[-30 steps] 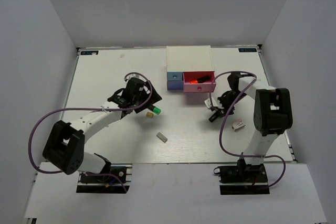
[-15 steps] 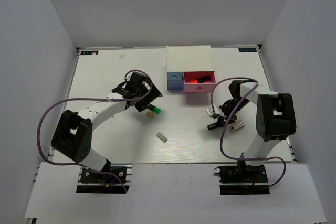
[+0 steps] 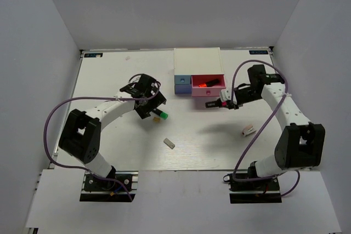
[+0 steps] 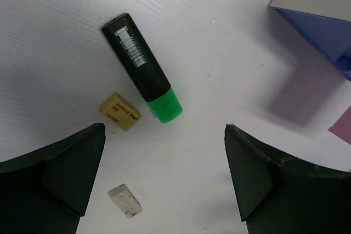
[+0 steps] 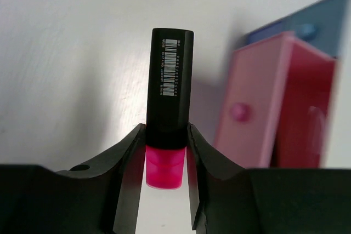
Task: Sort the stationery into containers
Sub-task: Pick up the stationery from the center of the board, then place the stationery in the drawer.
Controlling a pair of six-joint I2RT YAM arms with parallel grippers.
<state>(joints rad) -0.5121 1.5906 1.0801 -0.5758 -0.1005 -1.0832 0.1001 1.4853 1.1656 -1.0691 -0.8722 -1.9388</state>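
Observation:
My right gripper is shut on a black highlighter with a pink cap. It holds the highlighter above the table, just in front of the open pink drawer. An orange-red capped highlighter lies inside that drawer. My left gripper is open and empty over a green-capped highlighter and a tan eraser. A greyish-white eraser lies nearer. A pinkish-white eraser lies at the right.
The white drawer unit stands at the back centre. Its purple-blue drawer sits left of the pink one and is pushed in. Grey walls enclose the table on three sides. Purple cables hang from both arms.
My right gripper has risen from the table near the pinkish-white eraser and swung back and left to the pink drawer, carrying the pink-capped highlighter. The left gripper shifted slightly over the green highlighter.

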